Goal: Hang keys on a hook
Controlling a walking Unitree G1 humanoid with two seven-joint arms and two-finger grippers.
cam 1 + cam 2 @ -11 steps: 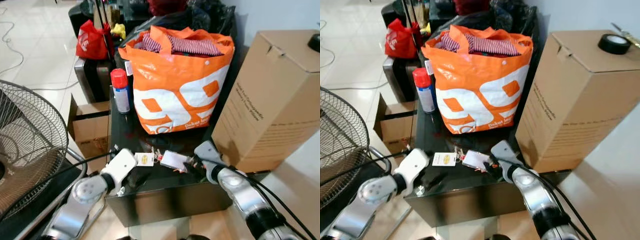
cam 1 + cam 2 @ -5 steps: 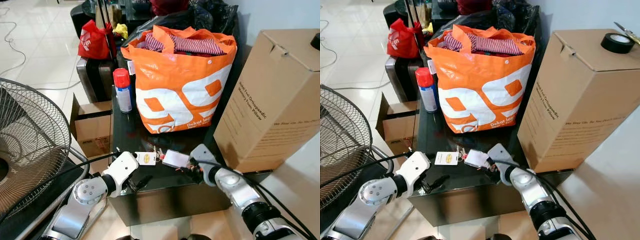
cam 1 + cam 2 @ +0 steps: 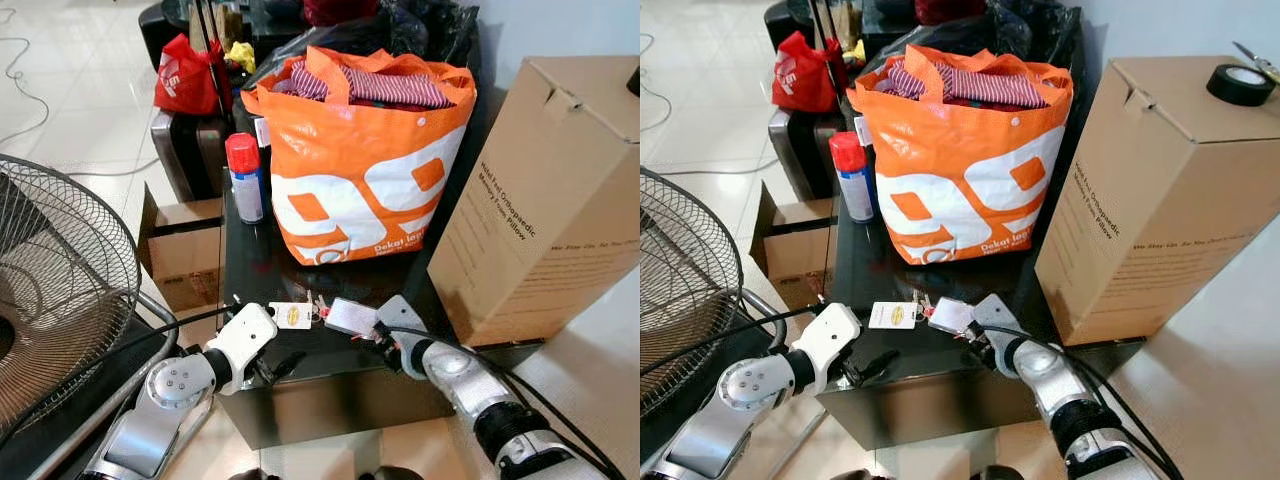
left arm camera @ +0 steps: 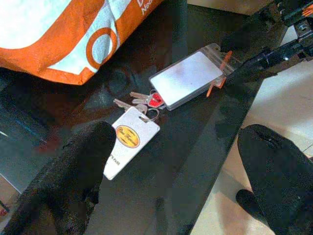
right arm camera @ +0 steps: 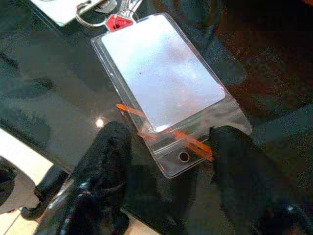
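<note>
- Fan, wire-grilled, stands on the floor off the table's left side.
- Left gripper at the front-left corner of the black table; fingers spread wide, holding nothing. One finger over the tabletop next to the white key tag, the other finger out past the front edge.
- Spray can, red cap, upright near the table's left edge, just beside the orange bag.
- Keys flat on the glass near the front edge, on a ring with the white tag and a clear card holder.
- Right gripper at the front edge, fingers parted either side of the holder's tab end, around its orange strap; not closed on it.
- Cardboard box stands tall at the table's right edge.
</note>
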